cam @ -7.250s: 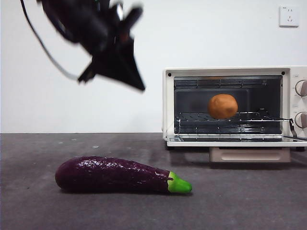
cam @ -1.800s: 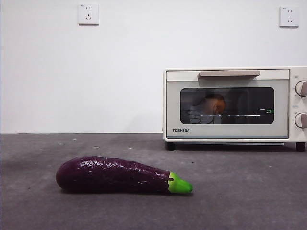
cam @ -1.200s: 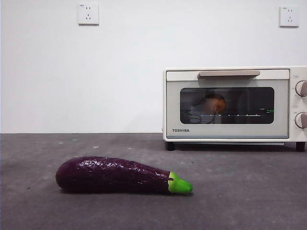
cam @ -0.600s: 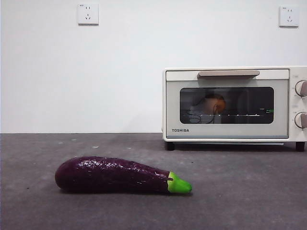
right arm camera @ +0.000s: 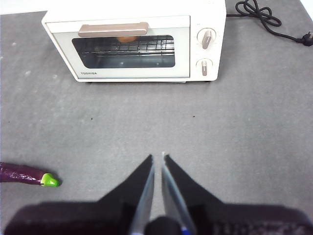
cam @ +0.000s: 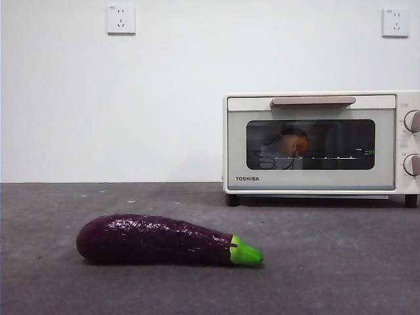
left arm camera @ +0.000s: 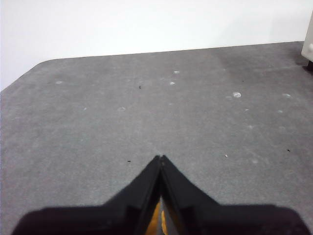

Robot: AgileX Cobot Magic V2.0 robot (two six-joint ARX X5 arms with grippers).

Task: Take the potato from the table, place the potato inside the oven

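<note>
Potato (cam: 294, 141) sat inside the oven (cam: 315, 187), on the rack behind the shut door, so you could log the placing as done | eggplant (cam: 157, 240) lay apart on the table (cam: 341, 262), not wanted | left gripper (left arm camera: 160, 157) pressed together, empty, over bare table | right gripper (right arm camera: 158, 157) nearly closed, empty, facing oven | both arms parked clear.
</note>
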